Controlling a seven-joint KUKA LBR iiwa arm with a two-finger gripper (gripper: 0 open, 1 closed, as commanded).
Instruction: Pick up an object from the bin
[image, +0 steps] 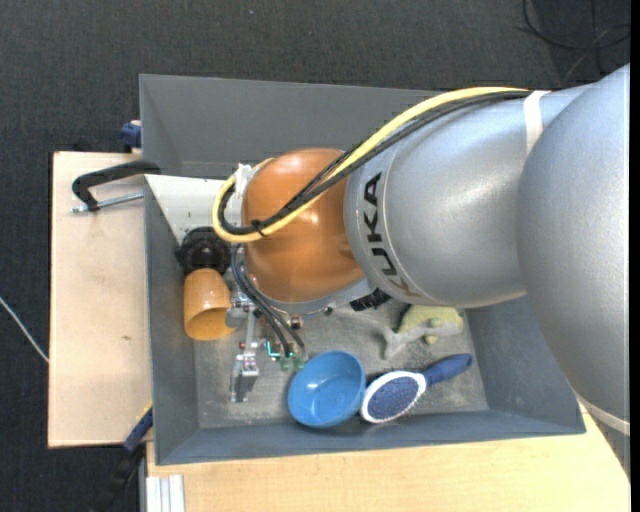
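Camera view: looks down into the grey metal bin (165, 300), with the arm (480, 190) coming in from the right.
Nearest thing: an orange cup (205, 303) lying on its side against the bin's left wall, its open mouth turned toward the lower edge of the view.
Cup's look: plain, rounded, orange-tan, with a paler rim.
Gripper (245, 368): low over the bare bin floor, just below and to the right of the orange cup and left of a blue bowl (325, 388).
Gripper state: I cannot tell whether it is apart or together, and nothing can be seen held in it.
Contact: whether it touches the cup or the floor cannot be made out.
Wrist: a rounded orange cover (295, 225) sits above the gripper, with yellow and black cables (300, 195) looped across it.
Blue bowl: upright on the floor near the bin's lower wall, hollow side up.
Brush (405, 390): blue handle, oval white head, lying just right of the bowl and touching it.
Pale yellowish thing (425, 325): above the brush, by the arm; its kind is unclear.
Black thing (200, 248): above the cup, partly under the cover.
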